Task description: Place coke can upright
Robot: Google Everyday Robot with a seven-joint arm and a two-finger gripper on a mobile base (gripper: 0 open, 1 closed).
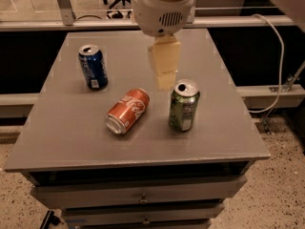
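The coke can (127,111) is red-orange with white script and lies on its side near the middle of the grey table (66,128), its silver end facing the front left. My gripper (165,80) hangs from the white arm housing above the table's middle, a little behind and to the right of the coke can and just left of the green can (183,106). It holds nothing that I can see.
The green can stands upright right of the coke can. A blue can (93,66) stands upright at the back left. The table sits on a drawer cabinet (143,199). A white cable (276,56) hangs at the right.
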